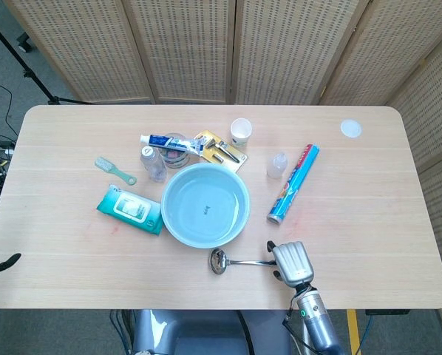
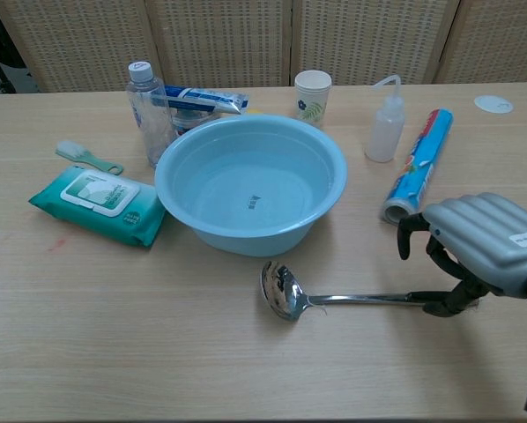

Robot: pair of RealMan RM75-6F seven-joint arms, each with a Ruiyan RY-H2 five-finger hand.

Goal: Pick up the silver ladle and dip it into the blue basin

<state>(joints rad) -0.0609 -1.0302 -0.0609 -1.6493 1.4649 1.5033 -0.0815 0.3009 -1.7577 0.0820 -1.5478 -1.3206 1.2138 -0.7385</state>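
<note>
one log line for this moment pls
phase: grasping | right hand over silver ladle handle end | ladle flat on table | blue basin untouched

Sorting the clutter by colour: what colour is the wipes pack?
Teal-green with a white label, clearest in the chest view: wipes pack.

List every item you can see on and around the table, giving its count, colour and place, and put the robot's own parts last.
silver ladle: one, silver with dark grip, lying near the front edge, bowl just in front of the basin
blue basin: one, light blue, centre of the table
wipes pack: one, green, left of the basin
brush: one, pale green, behind the wipes pack
clear bottle: one, behind the basin, left
toothpaste tube: one, blue and white, behind the basin
paper cup: one, white, behind the basin
squeeze bottle: one, translucent, right of the basin
foil roll: one, blue, right of the squeeze bottle
white disc: one, far right corner
right hand: one, grey and black, over the ladle's handle end
</note>
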